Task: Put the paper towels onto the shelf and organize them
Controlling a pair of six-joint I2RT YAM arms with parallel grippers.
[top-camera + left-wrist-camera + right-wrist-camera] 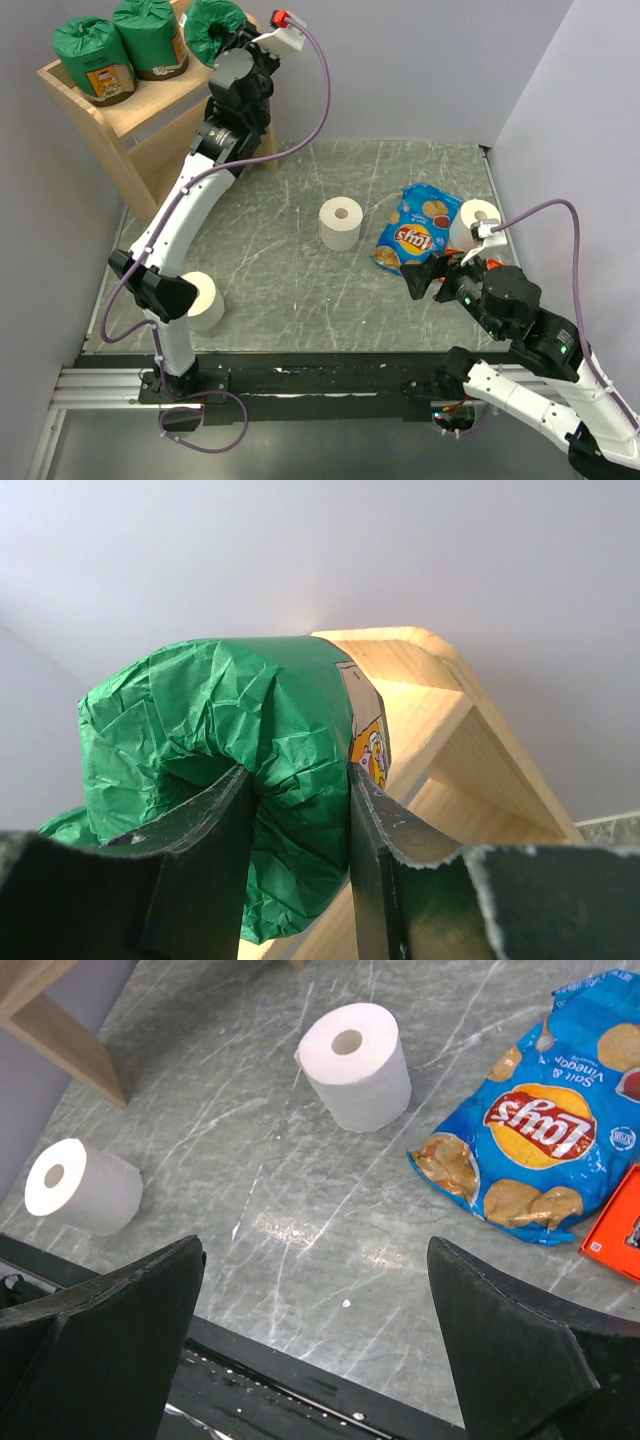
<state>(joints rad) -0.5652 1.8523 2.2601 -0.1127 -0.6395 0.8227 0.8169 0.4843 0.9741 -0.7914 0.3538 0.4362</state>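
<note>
Left gripper (298,780): closed hard on one green-wrapped roll (230,710), pinching the crinkled wrap near its lower end. Position: upper left of the overhead frame, at the right end of the shelf (135,112) top tier. Contact between roll and shelf top: cannot be told from either view.

Right gripper (315,1250): fully spread, holding nothing, hovering over the table (290,290) at lower right of the overhead frame.

Paper towel locations:
- Two green rolls (95,60) upright side by side on the top tier, left of the held one.
- Three white rolls (341,222) on the table: one at frame centre standing on end, one at lower left beside the left arm, one at right just beyond the right gripper.

Key relation: free space for the held roll lies directly right of the two standing rolls. Long axis of the held roll appears tilted off vertical, unlike its neighbours.

Recommended, as a judgement: bring the axis upright before release, then lower beside the row. Keep clear of the nearest standing roll to avoid toppling it. Assign the shelf to the left arm, the nearer one.

Ignore the blue chip bag (415,235).
</note>
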